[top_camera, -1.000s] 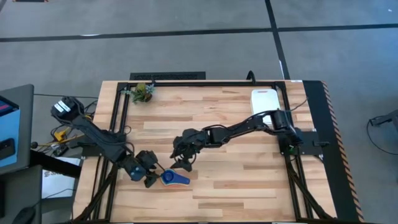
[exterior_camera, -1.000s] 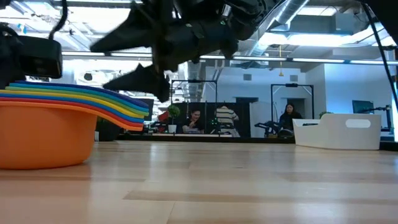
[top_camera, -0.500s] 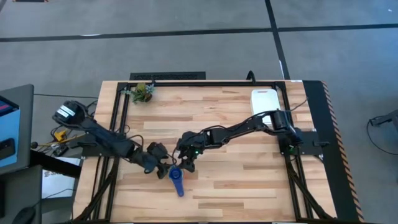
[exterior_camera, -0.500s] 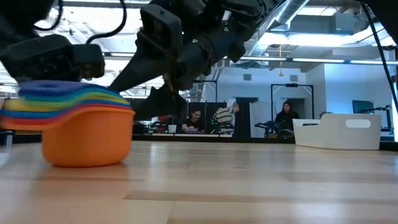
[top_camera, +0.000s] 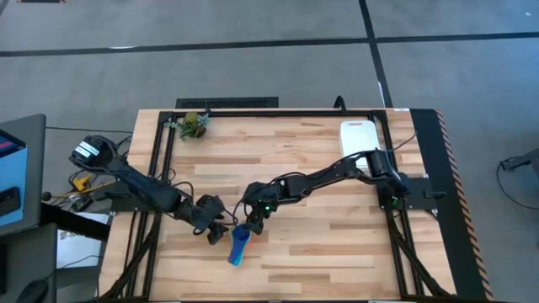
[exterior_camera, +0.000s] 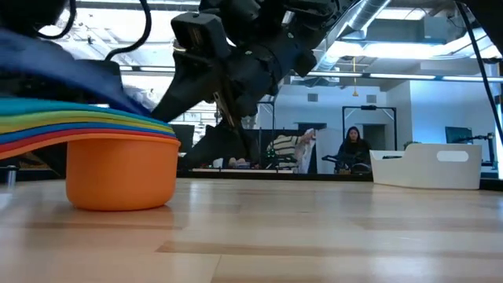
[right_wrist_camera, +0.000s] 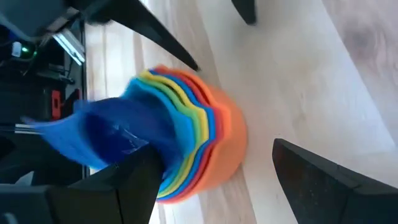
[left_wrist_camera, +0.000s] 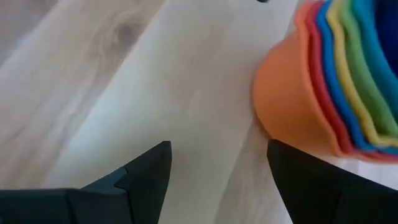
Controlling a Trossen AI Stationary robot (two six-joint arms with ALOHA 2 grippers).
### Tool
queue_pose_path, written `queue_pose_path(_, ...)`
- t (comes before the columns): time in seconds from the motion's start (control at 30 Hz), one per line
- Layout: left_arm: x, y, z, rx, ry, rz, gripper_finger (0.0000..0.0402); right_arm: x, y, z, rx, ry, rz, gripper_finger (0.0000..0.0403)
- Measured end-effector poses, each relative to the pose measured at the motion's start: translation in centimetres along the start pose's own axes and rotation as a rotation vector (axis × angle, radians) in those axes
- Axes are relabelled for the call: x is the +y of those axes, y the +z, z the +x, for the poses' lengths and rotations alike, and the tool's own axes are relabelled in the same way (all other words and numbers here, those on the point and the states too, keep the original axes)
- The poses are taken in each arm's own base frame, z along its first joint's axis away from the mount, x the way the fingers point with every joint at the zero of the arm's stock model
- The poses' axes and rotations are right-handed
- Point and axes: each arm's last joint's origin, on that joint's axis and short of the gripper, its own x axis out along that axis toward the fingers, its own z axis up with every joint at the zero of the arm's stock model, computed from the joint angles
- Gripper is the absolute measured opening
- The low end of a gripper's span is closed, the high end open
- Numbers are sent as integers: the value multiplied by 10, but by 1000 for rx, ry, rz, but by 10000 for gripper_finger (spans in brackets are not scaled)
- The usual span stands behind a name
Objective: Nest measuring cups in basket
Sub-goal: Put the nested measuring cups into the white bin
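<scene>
Where both fingers gape, nested measuring cups [top_camera: 240, 245] between

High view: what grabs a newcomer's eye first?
The rainbow stack of nested measuring cups at the table's front middle, orange outermost and dark blue on top. Both grippers crowd it with open fingers: the left gripper just beside it, the right gripper just behind it, neither holding it. The white basket sits far off at the back right corner, with no cup in it.
</scene>
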Motion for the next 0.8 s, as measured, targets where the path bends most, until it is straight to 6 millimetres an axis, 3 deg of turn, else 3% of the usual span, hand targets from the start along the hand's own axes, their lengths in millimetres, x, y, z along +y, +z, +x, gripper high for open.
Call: queue_pose_path(0.8,-11,-1,-1,-86,-57,-20,254,9,-1,-2,18,60,33,319)
